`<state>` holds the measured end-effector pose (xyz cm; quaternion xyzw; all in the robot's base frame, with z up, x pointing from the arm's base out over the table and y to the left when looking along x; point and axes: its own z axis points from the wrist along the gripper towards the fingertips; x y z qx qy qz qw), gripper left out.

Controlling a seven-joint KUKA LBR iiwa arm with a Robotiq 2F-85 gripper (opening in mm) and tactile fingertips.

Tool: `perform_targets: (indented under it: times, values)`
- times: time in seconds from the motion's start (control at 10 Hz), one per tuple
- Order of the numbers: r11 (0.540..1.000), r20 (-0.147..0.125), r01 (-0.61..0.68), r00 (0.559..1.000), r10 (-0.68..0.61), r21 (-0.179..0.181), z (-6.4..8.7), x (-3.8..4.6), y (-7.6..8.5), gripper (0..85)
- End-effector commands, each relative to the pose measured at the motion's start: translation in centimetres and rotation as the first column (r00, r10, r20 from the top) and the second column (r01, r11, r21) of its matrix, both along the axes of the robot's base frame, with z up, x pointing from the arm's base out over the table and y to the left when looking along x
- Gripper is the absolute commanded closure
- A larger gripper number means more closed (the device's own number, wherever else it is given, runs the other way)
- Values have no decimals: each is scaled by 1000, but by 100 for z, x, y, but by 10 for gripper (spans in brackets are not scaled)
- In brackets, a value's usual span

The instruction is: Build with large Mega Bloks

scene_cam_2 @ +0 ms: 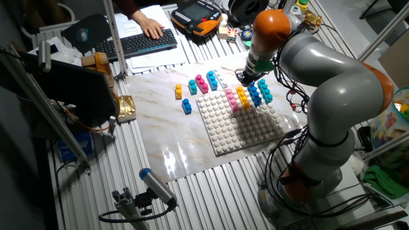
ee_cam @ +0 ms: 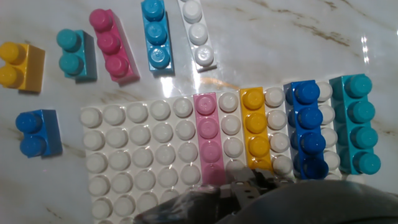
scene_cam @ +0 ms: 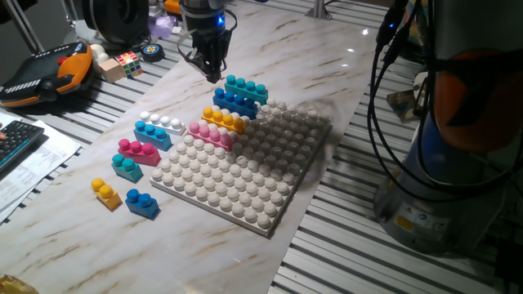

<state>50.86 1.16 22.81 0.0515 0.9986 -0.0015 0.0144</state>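
Note:
Four large Mega Bloks sit side by side on one edge of the white studded baseplate [scene_cam: 245, 175]: a pink one [ee_cam: 207, 130], an orange-yellow one [ee_cam: 255, 127], a blue one [ee_cam: 308, 127] and a teal one [ee_cam: 357, 124]. Loose on the marble top beside the plate lie a white brick [ee_cam: 197, 31], a light blue brick [ee_cam: 155, 34], a magenta brick [ee_cam: 112, 43], a short teal brick [ee_cam: 74, 53], a short yellow brick [ee_cam: 18, 65] and a short blue brick [ee_cam: 37, 134]. My gripper [scene_cam: 213, 75] hangs above the table just beyond the teal brick [scene_cam: 245, 87]. Its fingers meet at the tips and hold nothing.
A puzzle cube [scene_cam: 127, 63] and an orange teach pendant [scene_cam: 49, 73] lie at the table's far corner. A keyboard [scene_cam_2: 137, 43] with a person's hand [scene_cam_2: 152, 27] near it is beyond the marble. The arm's base [scene_cam: 458, 163] and its cables stand at the right.

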Motion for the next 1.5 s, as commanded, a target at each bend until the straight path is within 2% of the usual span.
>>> perform_targets:
  times: [0.0, 0.4, 1.4]
  values:
    - [1000, -5, -2, 1000, 2, 0, 3, 0, 7, 843]
    - [999, -13, -28, 1000, 28, -22, 13, 0, 28, 843]
    - [999, -10, -38, 999, 37, -34, 17, -5, 39, 843]
